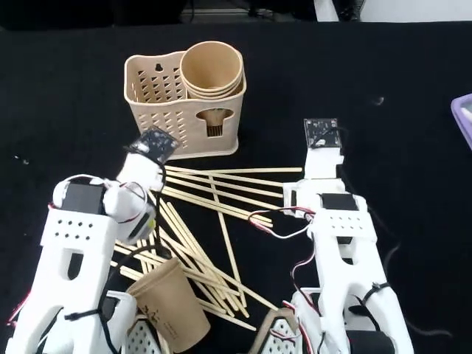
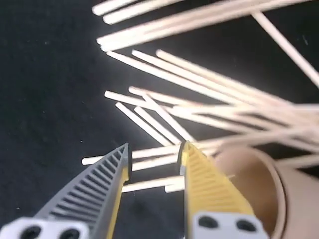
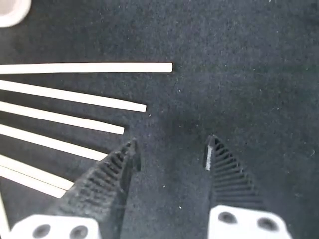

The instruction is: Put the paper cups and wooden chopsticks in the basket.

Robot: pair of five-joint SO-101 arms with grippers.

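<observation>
The beige basket [image 1: 162, 110] stands at the back of the black table, with stacked paper cups [image 1: 212, 68] in one compartment. Another paper cup [image 1: 168, 302] lies on its side at the front, among several wooden chopsticks [image 1: 221, 199] scattered over the middle. My left gripper [image 2: 153, 155] hangs open over chopstick ends [image 2: 149, 124]. The lying cup's rim [image 2: 259, 179] is just beside its yellow finger [image 2: 199, 179]. My right gripper [image 3: 172, 148] is open above bare cloth, next to the chopstick tips [image 3: 124, 105], and holds nothing.
A purple container edge [image 1: 463, 114] shows at the far right of the table. A white object [image 3: 12, 11] sits in a corner of the right wrist view. The left arm [image 1: 81, 236] and right arm [image 1: 339, 236] flank the chopstick pile.
</observation>
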